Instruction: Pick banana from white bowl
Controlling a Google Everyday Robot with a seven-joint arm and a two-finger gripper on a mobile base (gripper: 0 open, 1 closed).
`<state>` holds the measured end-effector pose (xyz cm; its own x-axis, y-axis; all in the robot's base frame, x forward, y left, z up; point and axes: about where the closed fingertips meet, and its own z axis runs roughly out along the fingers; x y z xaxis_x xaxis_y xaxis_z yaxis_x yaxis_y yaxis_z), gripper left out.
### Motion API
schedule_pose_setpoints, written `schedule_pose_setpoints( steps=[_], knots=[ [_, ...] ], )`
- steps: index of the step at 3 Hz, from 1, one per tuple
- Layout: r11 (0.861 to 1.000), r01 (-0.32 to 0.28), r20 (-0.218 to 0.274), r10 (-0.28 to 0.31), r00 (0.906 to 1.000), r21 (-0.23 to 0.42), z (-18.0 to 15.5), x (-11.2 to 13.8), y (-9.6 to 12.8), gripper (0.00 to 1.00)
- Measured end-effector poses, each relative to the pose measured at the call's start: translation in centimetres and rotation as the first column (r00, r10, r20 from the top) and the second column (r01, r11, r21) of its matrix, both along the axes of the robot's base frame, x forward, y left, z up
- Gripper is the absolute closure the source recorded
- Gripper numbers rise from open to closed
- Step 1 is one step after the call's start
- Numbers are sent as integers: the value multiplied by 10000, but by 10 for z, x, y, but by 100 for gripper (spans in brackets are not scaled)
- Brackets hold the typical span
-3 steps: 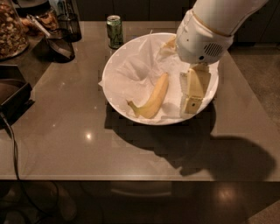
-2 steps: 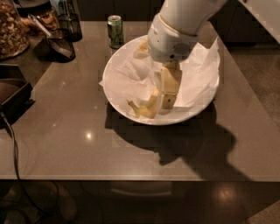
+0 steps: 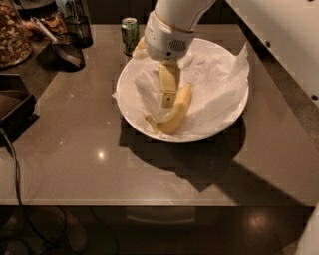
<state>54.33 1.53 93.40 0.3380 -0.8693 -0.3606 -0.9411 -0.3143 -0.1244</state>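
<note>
gripper [image 3: 168,101] down in white bowl [image 3: 227,119], just beside banana [image 3: 178,113]
banana lies on the bowl's paper, near-left part; can't tell if gripper is clenched; green can [image 3: 130,32] behind bowl, label unreadable

Your gripper [image 3: 168,97] hangs in the upper centre of the view, pointing down.
Your white arm [image 3: 182,10] enters from the top edge and slopes down to the left. Its rounded wrist housing [image 3: 162,40], vented on the near face, sits directly above the cream-yellow gripper, which points almost straight down.
</note>
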Motion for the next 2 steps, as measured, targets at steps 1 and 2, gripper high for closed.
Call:
schedule_pose_setpoints(
  steps=[1,2],
  knots=[
    [9987,475,177,-472,9987,-168,0,17,-16,0],
    [9928,936,252,-920,9954,-744,-1,5,-49,0]
  ],
)
